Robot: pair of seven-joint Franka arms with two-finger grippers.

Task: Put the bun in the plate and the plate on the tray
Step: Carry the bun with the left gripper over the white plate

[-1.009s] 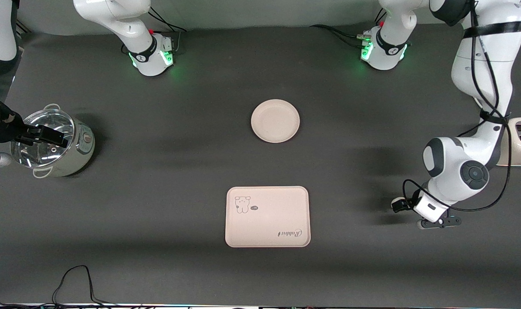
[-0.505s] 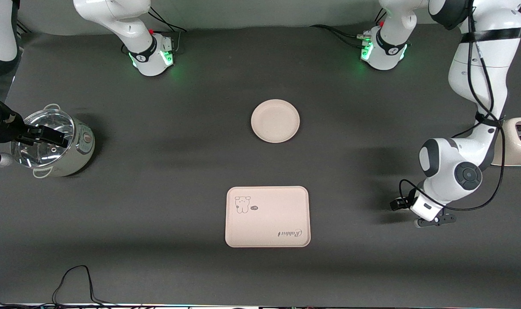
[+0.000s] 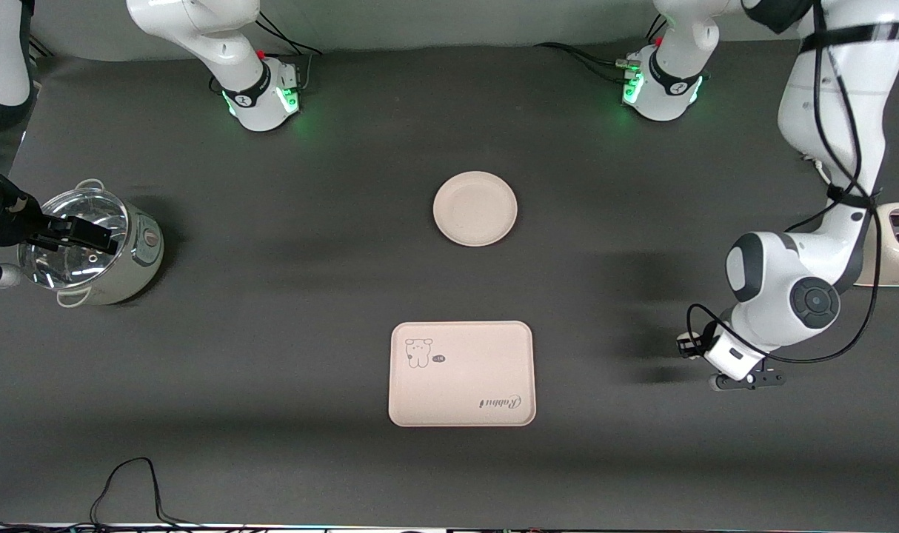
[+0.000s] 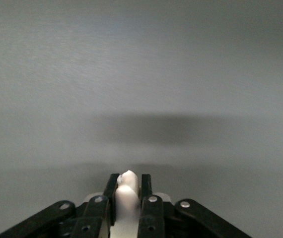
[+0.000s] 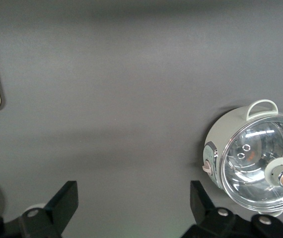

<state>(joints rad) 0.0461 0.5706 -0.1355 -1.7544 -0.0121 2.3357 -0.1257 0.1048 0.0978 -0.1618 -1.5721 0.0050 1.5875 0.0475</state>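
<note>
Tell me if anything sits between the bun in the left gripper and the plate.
Nothing visible does. The left gripper holds the bun over bare table toward the left arm's end, and only dark mat lies between it and the plate.

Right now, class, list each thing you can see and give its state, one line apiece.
Bun: pinched in the left claw, above bare table.
Plate: flat on the table, nothing in it.
Tray: flat on the table, nothing on it, nearer the front camera than the plate.
Pot: upright, glass lid on, at the right arm's end of the table.
Right claw: open, holding nothing, over the pot.
</note>
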